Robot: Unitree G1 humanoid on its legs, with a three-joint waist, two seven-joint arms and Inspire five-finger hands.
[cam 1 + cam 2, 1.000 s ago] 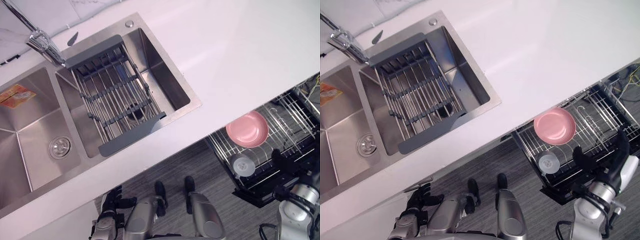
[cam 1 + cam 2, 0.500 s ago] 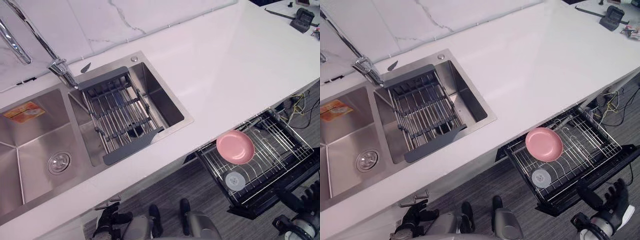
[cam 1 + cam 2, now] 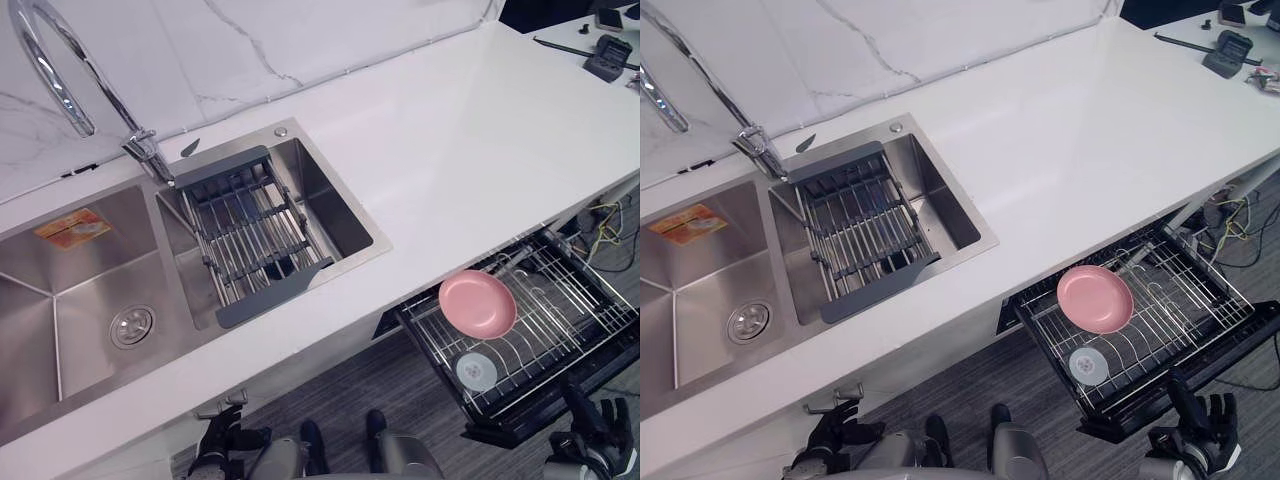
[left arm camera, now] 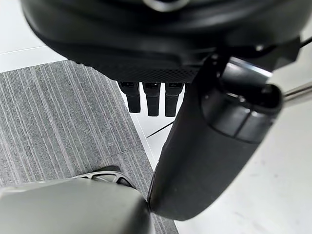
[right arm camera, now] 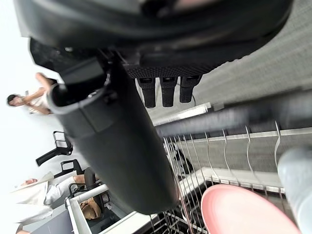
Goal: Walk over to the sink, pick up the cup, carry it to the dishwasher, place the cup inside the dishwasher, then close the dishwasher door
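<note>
The pale grey cup stands in the pulled-out dishwasher rack, just in front of a pink bowl. The rack hangs over the open dishwasher door below the white counter. My right hand is low at the right, just outside the door's front edge, fingers straight and empty. In the right wrist view the pink bowl and rack wires lie past its fingers. My left hand hangs under the counter's edge at the lower left, relaxed and empty.
A steel double sink with a grey drain rack and tall faucet is set in the white counter. A small dark device lies on a separate table beyond the counter's far right end. Grey striped floor runs below.
The camera has swung, so the whole picture has shifted. My right hand, a second ago up at the rack's front corner, has drawn back and now sits below the door's edge.
</note>
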